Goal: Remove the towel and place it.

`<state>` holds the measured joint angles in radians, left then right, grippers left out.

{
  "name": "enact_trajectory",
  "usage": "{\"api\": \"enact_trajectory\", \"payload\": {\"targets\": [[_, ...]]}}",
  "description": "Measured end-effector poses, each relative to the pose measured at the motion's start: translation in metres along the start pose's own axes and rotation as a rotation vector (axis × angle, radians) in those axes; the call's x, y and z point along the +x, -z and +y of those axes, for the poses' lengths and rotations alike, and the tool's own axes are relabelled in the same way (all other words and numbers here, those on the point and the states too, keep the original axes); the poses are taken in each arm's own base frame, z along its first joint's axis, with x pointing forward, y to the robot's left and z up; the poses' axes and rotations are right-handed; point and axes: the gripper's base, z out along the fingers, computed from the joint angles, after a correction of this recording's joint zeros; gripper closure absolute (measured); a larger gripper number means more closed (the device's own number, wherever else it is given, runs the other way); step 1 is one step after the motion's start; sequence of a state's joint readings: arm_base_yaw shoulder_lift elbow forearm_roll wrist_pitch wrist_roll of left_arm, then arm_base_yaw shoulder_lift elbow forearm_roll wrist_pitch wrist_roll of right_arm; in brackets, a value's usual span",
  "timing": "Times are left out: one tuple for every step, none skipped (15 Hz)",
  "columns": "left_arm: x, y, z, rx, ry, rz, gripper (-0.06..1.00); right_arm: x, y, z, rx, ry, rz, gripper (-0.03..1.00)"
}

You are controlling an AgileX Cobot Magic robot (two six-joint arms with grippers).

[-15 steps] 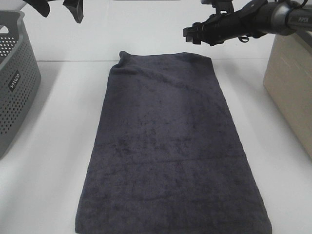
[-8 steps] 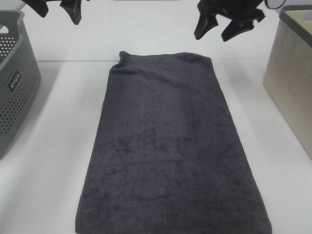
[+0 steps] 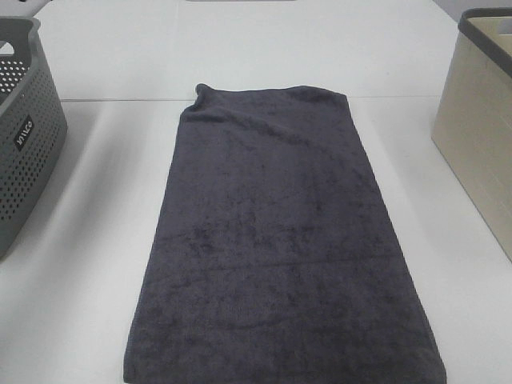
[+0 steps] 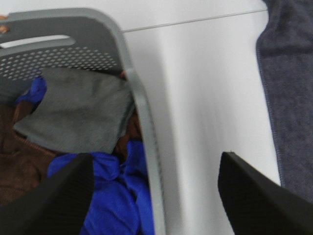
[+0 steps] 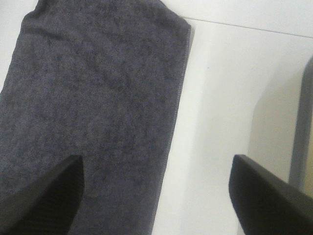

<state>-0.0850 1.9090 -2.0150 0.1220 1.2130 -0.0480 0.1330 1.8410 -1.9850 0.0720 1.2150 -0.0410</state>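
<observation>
The dark charcoal towel [image 3: 272,240] lies flat and spread out along the middle of the white table, reaching from the far side to the near edge. Neither arm shows in the high view. In the left wrist view my left gripper [image 4: 155,196] is open and empty, above the rim of the grey perforated basket [image 4: 142,122], with the towel's edge [image 4: 288,98] off to the side. In the right wrist view my right gripper [image 5: 156,196] is open and empty above the towel's side edge [image 5: 98,98].
The grey perforated basket [image 3: 24,136] stands at the left and holds blue, brown and grey cloths [image 4: 78,117]. A beige basket [image 3: 480,120] with a dark rim stands at the right. White table [image 3: 96,240] shows on both sides of the towel.
Both arms have left the high view: they were at the top edge half a second ago and are gone now. The towel has not moved.
</observation>
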Motion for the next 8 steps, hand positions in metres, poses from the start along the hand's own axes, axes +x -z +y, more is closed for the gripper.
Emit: {"api": "enact_trajectory", "payload": {"targets": [[0.011, 0.011, 0.013, -0.006, 0.021, 0.013, 0.27, 0.011, 0.017, 0.001, 0.005, -0.007, -0.01, 0.18], [0.025, 0.023, 0.024, -0.019, 0.043, 0.026, 0.27, 0.025, 0.033, 0.002, 0.006, -0.021, -0.014, 0.18], [0.04, 0.038, 0.035, -0.031, 0.067, 0.032, 0.27, 0.043, 0.048, 0.004, 0.005, -0.039, -0.013, 0.19], [0.06, 0.058, 0.042, -0.034, 0.091, 0.027, 0.27, 0.066, 0.066, 0.006, 0.003, -0.056, -0.018, 0.19], [0.079, 0.076, 0.044, -0.032, 0.106, 0.01, 0.27, 0.093, 0.086, 0.008, -0.002, -0.079, -0.033, 0.19], [0.097, 0.1, 0.044, -0.031, 0.112, -0.04, 0.27, 0.118, 0.102, 0.01, -0.003, -0.099, -0.049, 0.19], [0.118, 0.122, 0.043, -0.032, 0.114, -0.096, 0.27, 0.144, 0.114, 0.012, -0.006, -0.112, -0.062, 0.19], [0.14, 0.136, 0.041, -0.031, 0.115, -0.131, 0.27, 0.172, 0.124, 0.013, -0.007, -0.123, -0.08, 0.19]]}}
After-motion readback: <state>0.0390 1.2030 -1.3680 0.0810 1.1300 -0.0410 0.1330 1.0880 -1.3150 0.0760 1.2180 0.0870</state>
